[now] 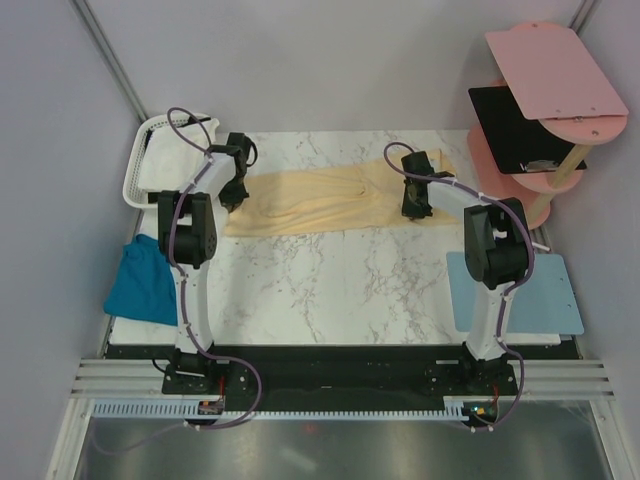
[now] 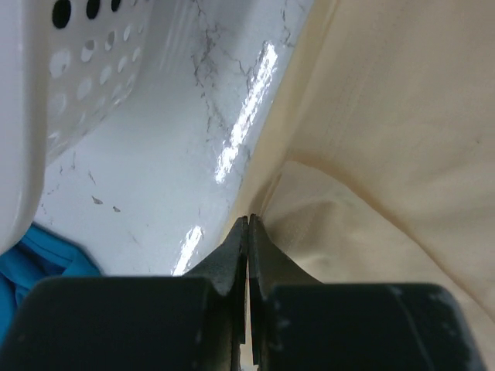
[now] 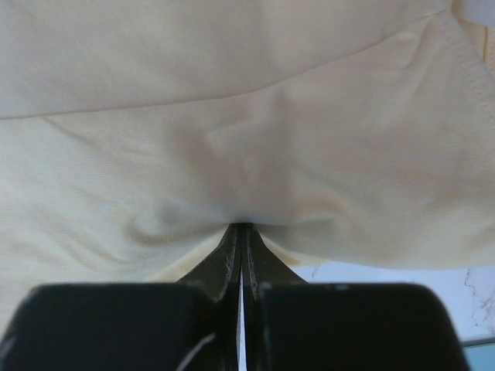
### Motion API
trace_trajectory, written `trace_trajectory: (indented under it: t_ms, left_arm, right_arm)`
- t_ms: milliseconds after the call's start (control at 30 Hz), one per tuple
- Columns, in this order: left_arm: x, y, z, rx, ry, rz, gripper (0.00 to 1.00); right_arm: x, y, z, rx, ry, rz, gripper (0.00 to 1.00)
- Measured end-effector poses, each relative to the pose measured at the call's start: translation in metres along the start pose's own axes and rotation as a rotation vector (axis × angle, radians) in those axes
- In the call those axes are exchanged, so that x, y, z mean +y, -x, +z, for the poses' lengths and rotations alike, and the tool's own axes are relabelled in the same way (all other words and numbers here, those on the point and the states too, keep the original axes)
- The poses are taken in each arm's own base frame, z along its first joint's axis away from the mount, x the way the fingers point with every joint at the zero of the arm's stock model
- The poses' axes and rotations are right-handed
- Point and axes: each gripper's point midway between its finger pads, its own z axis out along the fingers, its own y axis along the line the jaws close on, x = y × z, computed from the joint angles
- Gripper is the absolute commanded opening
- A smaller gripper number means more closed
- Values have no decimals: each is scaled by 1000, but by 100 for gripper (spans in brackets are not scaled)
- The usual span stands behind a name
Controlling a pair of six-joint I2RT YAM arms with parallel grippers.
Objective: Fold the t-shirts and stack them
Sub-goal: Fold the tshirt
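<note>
A pale yellow-cream t-shirt [image 1: 330, 200] lies spread in a long band across the far half of the marble table. My left gripper [image 1: 237, 197] is at its left end, my right gripper [image 1: 413, 208] near its right end. In the left wrist view the left gripper [image 2: 249, 220] is shut, pinching the edge of the cream t-shirt [image 2: 387, 154]. In the right wrist view the right gripper [image 3: 242, 226] is shut on puckered cloth of the same t-shirt [image 3: 232, 116]. A teal blue t-shirt [image 1: 145, 280] lies crumpled at the table's left edge.
A white slotted basket [image 1: 143, 150] stands at the far left corner, close to the left gripper, with white cloth [image 1: 175, 162] in it. A light-blue mat [image 1: 530, 295] lies at the right edge. A pink tiered stand [image 1: 545, 90] rises beyond the far right corner.
</note>
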Motion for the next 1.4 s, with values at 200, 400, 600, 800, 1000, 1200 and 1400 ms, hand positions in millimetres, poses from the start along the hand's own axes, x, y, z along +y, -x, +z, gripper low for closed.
trace_trajectory:
  t_ms: [200, 400, 600, 800, 1000, 1200, 1400]
  left_arm:
    - [-2, -2, -24, -29, -22, 11, 2]
    - [0, -37, -13, 39, 8, 64, 2]
    - [2, -53, -19, 60, -10, 64, 2]
    - [11, -83, -28, 95, -38, 50, 2]
    - [14, -142, -51, 148, -56, 109, 2]
    - [-7, -205, -82, 157, -98, 249, 2]
    - [-23, -245, -110, 144, -143, 329, 2]
  right_arm:
    - [0, 0, 0, 1, -4, 0, 0]
    - [-3, 8, 3, 19, -30, -15, 0]
    - [-6, 23, 12, 26, -48, -23, 0]
    - [0, 42, 22, 16, -47, -39, 0]
    - [14, 68, 36, -14, -21, -67, 0]
    - [39, 99, 52, -64, 63, -82, 0]
    - [59, 114, 58, -107, 128, -110, 2]
